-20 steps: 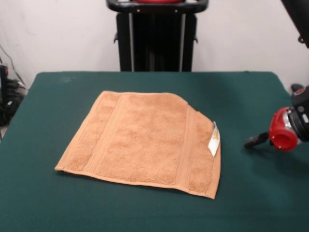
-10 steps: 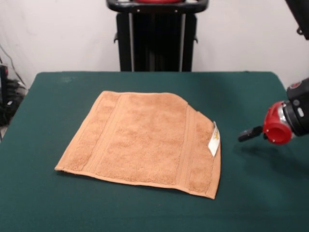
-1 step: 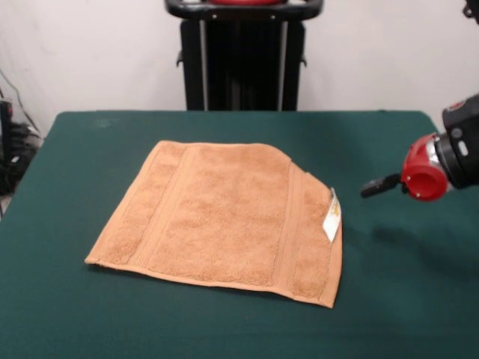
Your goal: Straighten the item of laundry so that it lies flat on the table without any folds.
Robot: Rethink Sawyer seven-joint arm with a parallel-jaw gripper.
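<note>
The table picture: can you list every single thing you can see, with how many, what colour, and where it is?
towel: one, tan-orange, lying in the middle of the table, its far right corner looks folded in
tag: one, white, on the towel's right edge
table: one, dark green top, fills most of the picture
black stand: one, black, behind the table's far edge
cables: a few, dark, off the table's left side
wall: one, white, behind everything
robot arm: one, red and black, at the right edge above the table
claw: one, black, pointing left toward the towel, not touching it; open or shut is unclear
</note>
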